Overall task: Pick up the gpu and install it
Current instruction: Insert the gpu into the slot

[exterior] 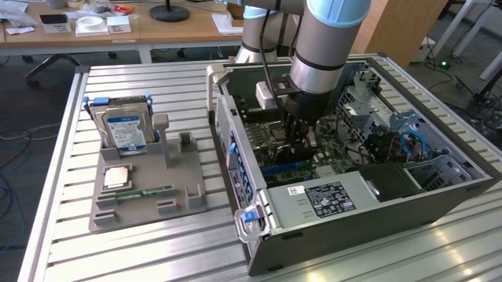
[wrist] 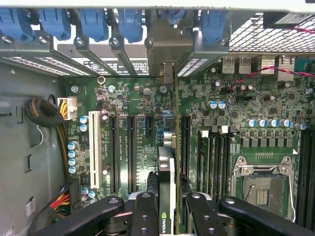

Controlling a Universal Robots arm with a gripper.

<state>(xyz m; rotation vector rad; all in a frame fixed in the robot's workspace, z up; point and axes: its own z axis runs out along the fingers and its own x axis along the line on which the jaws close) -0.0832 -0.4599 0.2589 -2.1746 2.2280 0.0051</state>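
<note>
You see the black gripper (wrist: 167, 209), jaws pinching the thin flat gpu (wrist: 166, 172) edge-on, over the long dark slots of the green motherboard (wrist: 246, 98).

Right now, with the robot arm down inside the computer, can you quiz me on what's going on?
1. True or false: the hard drive sits inside the computer case.
2. What is the gripper shut on? A) the gpu B) a memory stick C) the hard drive
3. Fill in: the plastic clips by the case's card brackets are ___.
Key: 1 false, it stands in the gray holder outside the case. 2 A. 3 blue.
</note>
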